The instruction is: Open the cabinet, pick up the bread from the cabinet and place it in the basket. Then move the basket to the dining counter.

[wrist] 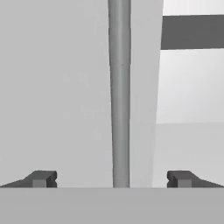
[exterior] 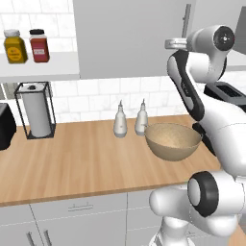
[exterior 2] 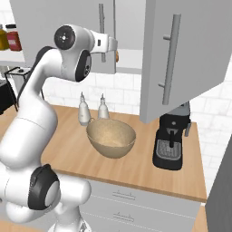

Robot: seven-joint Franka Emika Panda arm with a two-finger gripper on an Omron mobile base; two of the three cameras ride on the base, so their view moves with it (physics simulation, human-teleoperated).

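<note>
- Wood table (exterior: pixel 72 158) runs along a white-tiled wall, grey drawers below its front edge
- Grey cabinet (exterior 2: pixel 63 31) hangs above; its right door (exterior 2: pixel 181 59) stands swung out, in the upper right of the right base view
- Basket (exterior 2: pixel 111 138) sits mid-table, nothing in it; two white bottles (exterior: pixel 129 120) just behind it, black coffee machine (exterior 2: pixel 171 140) to its right
- Paper towel holder (exterior: pixel 34 110) at left; two spice jars (exterior: pixel 26 46) on the shelf above
- Bread (exterior 2: pixel 117 55): a brown sliver beside the left door's edge
- Tool (wrist: pixel 111 179) wide open, holding nothing, fingertips (wrist: pixel 41 179) either side of the left door's bar handle (wrist: pixel 119 87)
- Bare table lies in front of the basket
</note>
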